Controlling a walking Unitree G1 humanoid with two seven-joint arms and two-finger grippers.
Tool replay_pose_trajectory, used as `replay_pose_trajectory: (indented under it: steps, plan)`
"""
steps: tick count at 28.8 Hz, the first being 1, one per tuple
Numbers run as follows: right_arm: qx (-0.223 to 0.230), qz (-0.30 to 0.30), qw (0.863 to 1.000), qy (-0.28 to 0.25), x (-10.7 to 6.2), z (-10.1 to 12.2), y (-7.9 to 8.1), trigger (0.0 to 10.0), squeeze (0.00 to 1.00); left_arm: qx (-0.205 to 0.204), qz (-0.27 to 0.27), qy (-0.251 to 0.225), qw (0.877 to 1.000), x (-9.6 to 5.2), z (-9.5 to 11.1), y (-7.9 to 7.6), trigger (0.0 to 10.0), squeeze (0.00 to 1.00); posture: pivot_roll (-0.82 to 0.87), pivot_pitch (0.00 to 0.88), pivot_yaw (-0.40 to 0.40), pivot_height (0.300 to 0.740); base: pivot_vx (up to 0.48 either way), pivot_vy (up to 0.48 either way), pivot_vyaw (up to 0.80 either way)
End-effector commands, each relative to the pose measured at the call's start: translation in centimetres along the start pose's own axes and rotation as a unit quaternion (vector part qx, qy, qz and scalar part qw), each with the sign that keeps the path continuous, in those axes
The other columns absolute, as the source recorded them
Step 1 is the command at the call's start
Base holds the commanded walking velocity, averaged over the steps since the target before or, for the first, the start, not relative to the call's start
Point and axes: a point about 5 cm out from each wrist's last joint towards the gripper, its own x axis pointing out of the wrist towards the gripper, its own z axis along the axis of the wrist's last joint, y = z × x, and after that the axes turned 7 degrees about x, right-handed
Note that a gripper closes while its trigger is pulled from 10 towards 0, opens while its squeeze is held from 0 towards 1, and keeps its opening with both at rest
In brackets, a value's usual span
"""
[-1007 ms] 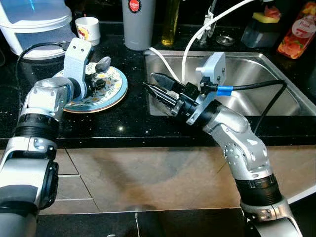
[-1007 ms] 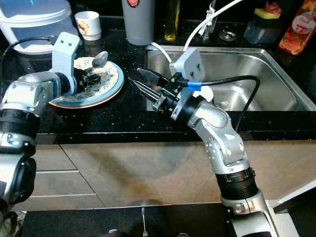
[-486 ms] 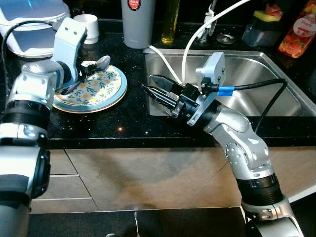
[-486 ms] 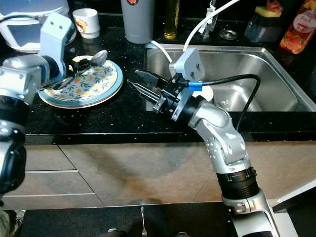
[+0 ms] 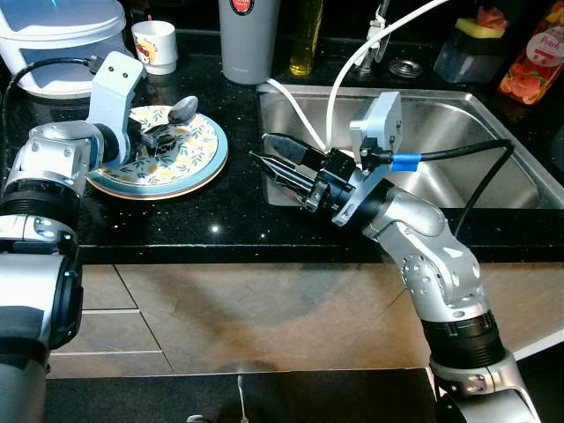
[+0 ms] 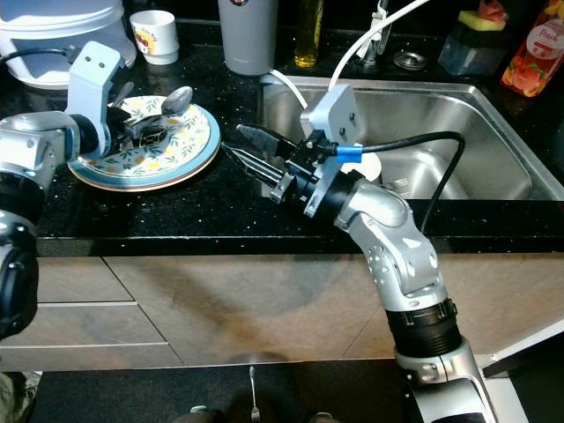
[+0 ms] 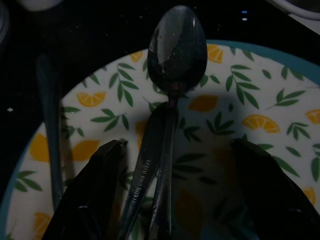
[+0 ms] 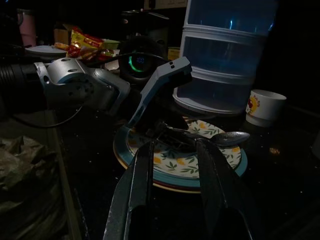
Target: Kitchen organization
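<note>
The left gripper is low over the lemon-patterned plate, fingers spread either side of the spoon lying on it (two other utensil handles rest alongside); the right gripper hovers parted at the sink's edge.

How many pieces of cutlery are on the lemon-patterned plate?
3: a spoon and a second handle lying between the open left end effector fingers, and a third handle across the plate rim. The arm may hide more.
</note>
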Motion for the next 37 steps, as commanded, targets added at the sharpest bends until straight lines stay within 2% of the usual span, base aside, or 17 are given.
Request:
replay_pose_trajectory:
  steps: [1, 3, 4, 5, 6, 9, 11, 14, 17, 19, 20, 21, 25, 27, 31, 34, 37]
  plan:
    - [0.004, 0.002, 1.000, 0.002, -0.2, 0.1, 0.1, 10.0, 0.00, -0.008, -0.016, -0.003, 1.000, 0.3, 0.2, -0.3, 10.0, 0.00, 0.09, 0.151, -0.035, 0.740, 0.000, 0.000, 0.00]
    - [0.004, 0.004, 1.000, 0.001, -0.1, 0.1, 0.2, 10.0, 0.00, -0.012, -0.025, 0.016, 0.999, 0.6, -0.5, -0.6, 10.0, 0.00, 0.09, 0.151, -0.035, 0.740, 0.000, 0.000, 0.00]
    - [0.004, 0.005, 1.000, 0.000, 0.0, 0.1, 0.2, 10.0, 0.00, -0.020, -0.035, 0.034, 0.999, 0.8, -1.3, -0.9, 4.3, 0.00, 0.09, 0.151, -0.035, 0.740, 0.000, 0.000, 0.00]
    - [0.005, 0.006, 1.000, -0.001, 0.0, 0.2, 0.3, 10.0, 0.00, -0.024, -0.043, 0.050, 0.998, 0.9, -1.9, -1.2, 3.4, 0.00, 0.09, 0.151, -0.032, 0.740, 0.000, 0.000, 0.00]
    - [0.005, 0.006, 1.000, -0.002, 0.1, 0.2, 0.3, 10.0, 0.00, -0.031, -0.048, 0.060, 0.997, 1.1, -2.3, -1.4, 0.0, 0.00, 0.09, 0.151, -0.032, 0.740, 0.000, 0.000, 0.00]
    - [0.005, 0.005, 1.000, -0.003, 0.0, 0.3, 0.3, 10.0, 0.00, -0.041, -0.047, 0.064, 0.996, 1.3, -2.7, -1.8, 0.0, 0.00, 0.09, 0.152, -0.030, 0.740, 0.000, 0.000, 0.00]
    - [0.005, 0.003, 1.000, -0.003, 0.0, 0.3, 0.3, 10.0, 0.00, -0.069, -0.052, 0.053, 0.995, 1.7, -2.5, -2.3, 0.0, 0.00, 0.08, 0.150, -0.031, 0.740, 0.000, 0.000, 0.00]
    - [0.004, 0.001, 1.000, -0.005, 0.0, 0.4, 0.3, 10.0, 0.00, -0.075, -0.050, 0.035, 0.995, 2.0, -1.9, -2.6, 0.0, 0.00, 0.08, 0.147, -0.032, 0.740, 0.000, 0.000, 0.00]
    - [0.002, -0.003, 1.000, -0.011, 0.1, 0.6, 0.1, 10.0, 0.00, -0.079, -0.053, -0.020, 0.995, 2.2, 0.4, -2.9, 0.0, 0.00, 0.08, 0.141, -0.032, 0.740, 0.000, 0.000, 0.00]
    - [0.002, -0.004, 1.000, -0.012, 0.1, 0.7, 0.1, 10.0, 0.00, -0.068, -0.052, -0.034, 0.996, 2.2, 1.1, -3.0, 0.0, 0.00, 0.08, 0.141, -0.032, 0.740, 0.000, 0.000, 0.00]
    - [0.002, -0.007, 1.000, -0.014, 0.1, 0.7, 0.0, 10.0, 0.00, -0.050, -0.035, -0.059, 0.996, 2.2, 2.6, -2.9, 1.6, 0.00, 0.08, 0.135, -0.027, 0.740, 0.000, 0.000, 0.00]
    - [0.002, -0.008, 1.000, -0.015, 0.1, 0.7, 0.0, 10.0, 0.00, -0.038, -0.026, -0.074, 0.996, 2.1, 3.4, -2.8, 10.0, 0.00, 0.08, 0.133, -0.025, 0.740, 0.000, 0.000, 0.00]
    - [0.001, -0.018, 1.000, -0.020, 0.0, 0.8, 0.0, 10.0, 0.00, -0.040, -0.008, -0.140, 0.989, 1.0, 7.2, -2.2, 10.0, 0.00, 0.09, 0.126, -0.021, 0.740, 0.000, 0.000, 0.00]
    - [0.002, -0.023, 0.999, -0.025, -0.1, 0.9, -0.1, 10.0, 0.00, -0.032, -0.027, -0.160, 0.986, 0.4, 9.0, -2.4, 10.0, 0.00, 0.09, 0.121, -0.017, 0.740, 0.000, 0.000, 0.00]
    - [0.003, -0.027, 0.999, -0.033, -0.1, 1.2, -0.2, 10.0, 0.00, -0.020, -0.045, -0.172, 0.984, 0.1, 10.1, -2.8, 10.0, 0.00, 0.10, 0.115, -0.012, 0.740, 0.000, 0.000, 0.00]
    - [-0.018, -0.050, 0.998, -0.045, -0.7, 2.4, -1.1, 10.0, 0.00, -0.003, -0.096, -0.188, 0.977, 0.8, 11.6, -5.1, 10.0, 0.00, 0.08, 0.104, 0.003, 0.740, 0.000, 0.000, 0.00]
    - [-0.036, -0.073, 0.996, -0.041, -1.1, 2.7, -1.7, 10.0, 0.00, 0.000, -0.105, -0.189, 0.976, 1.3, 11.7, -6.1, 10.0, 0.00, 0.07, 0.099, 0.011, 0.740, 0.000, 0.000, 0.00]
